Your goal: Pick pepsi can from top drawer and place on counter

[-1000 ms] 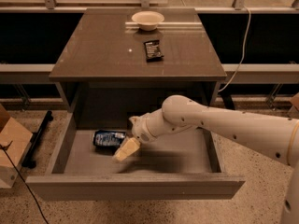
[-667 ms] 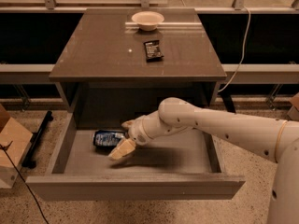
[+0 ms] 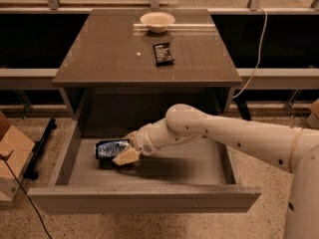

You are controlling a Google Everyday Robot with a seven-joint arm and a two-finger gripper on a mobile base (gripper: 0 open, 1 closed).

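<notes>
Glossy grey-brown worktop (image 3: pixel 109 54) caps the cabinet, and beneath its front edge the top drawer (image 3: pixel 144 199) stands pulled open. On the drawer floor the pepsi can (image 3: pixel 108 148) lies on its side, and places below are told from that can.

The gripper (image 3: pixel 127 155) sits low against the can's right end, partly covering it. I cannot tell whether it has closed on the can or merely rests beside it.

If it pushes rather than clamps, the can would likely skid left toward the drawer's side wall, or roll forward to the front panel. A hold taken only at the end could let the can pivot and slip during the lift.

Above and behind the can, the worktop's edge overhangs; rising too far back risks knocking can or arm (image 3: pixel 224 133) against it. Farther behind and above the can lie a black snack packet (image 3: pixel 163 53) and a bowl (image 3: pixel 157 21), which a careless set-down could strike.
</notes>
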